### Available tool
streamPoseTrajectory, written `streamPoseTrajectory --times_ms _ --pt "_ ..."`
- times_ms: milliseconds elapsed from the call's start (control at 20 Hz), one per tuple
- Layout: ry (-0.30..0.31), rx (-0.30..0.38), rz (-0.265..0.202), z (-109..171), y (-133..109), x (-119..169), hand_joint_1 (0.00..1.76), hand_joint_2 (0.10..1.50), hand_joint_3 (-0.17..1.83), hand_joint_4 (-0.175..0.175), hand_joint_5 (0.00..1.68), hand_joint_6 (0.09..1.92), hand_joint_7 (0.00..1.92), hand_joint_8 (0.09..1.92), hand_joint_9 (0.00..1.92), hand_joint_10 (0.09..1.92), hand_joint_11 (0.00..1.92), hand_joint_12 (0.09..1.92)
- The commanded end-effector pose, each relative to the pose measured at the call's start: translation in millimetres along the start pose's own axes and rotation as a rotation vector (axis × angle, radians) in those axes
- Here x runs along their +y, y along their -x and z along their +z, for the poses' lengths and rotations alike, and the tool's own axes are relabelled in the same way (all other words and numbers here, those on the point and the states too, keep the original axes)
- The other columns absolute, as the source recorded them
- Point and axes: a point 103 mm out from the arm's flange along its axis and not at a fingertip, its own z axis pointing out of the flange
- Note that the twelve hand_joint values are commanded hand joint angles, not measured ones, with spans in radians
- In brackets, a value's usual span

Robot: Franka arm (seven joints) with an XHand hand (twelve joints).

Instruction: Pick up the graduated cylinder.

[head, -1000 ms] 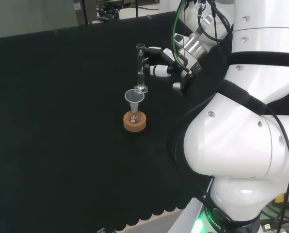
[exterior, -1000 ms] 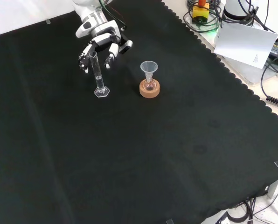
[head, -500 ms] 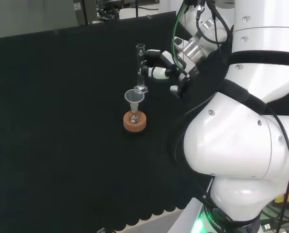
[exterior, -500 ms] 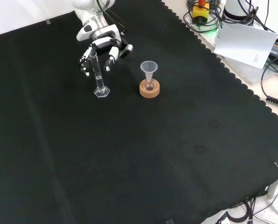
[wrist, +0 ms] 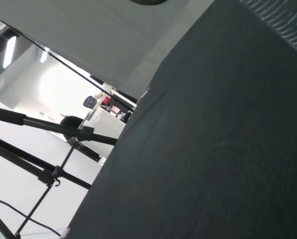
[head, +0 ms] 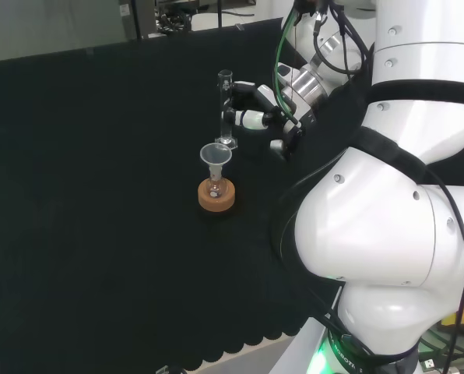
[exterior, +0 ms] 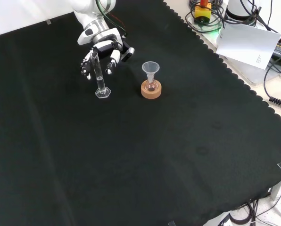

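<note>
The graduated cylinder (head: 226, 109) is a tall, thin clear tube on a small clear foot, and it stands upright on the black cloth. In the front view the cylinder (exterior: 100, 77) rises between the spread fingers of the hand (exterior: 103, 49), which reaches down from above it. The head view shows the hand (head: 251, 105) just to the right of the tube's upper half, with its fingertips close beside the glass. The fingers are relaxed and do not close round the tube. I cannot tell whether any finger touches it.
A clear funnel (head: 215, 156) sits in a small flask on a cork ring (head: 216, 199) just in front of the cylinder in the head view. The front view places the funnel (exterior: 150, 68) and cork ring (exterior: 151, 90) to the cylinder's right. Paper and cables (exterior: 249, 40) lie beyond the cloth's scalloped edge.
The hand has crept closer to the cylinder, leftward in the head view and downward in the front view. The cylinder and funnel stand where they were.
</note>
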Motion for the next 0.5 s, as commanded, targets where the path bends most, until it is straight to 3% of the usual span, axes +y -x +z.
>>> streamPoseTrajectory --times_ms 50,500 --pt "0.011 0.031 -0.007 1.3 -0.2 2.5 1.01 1.02 -0.17 -0.030 0.52 0.09 0.43 0.56 0.70 0.47 0.44 1.27" --pt "-0.009 0.042 -0.005 7.7 4.5 4.2 1.03 1.01 -0.17 -0.028 0.56 0.09 0.51 0.58 0.76 0.47 0.53 1.23"
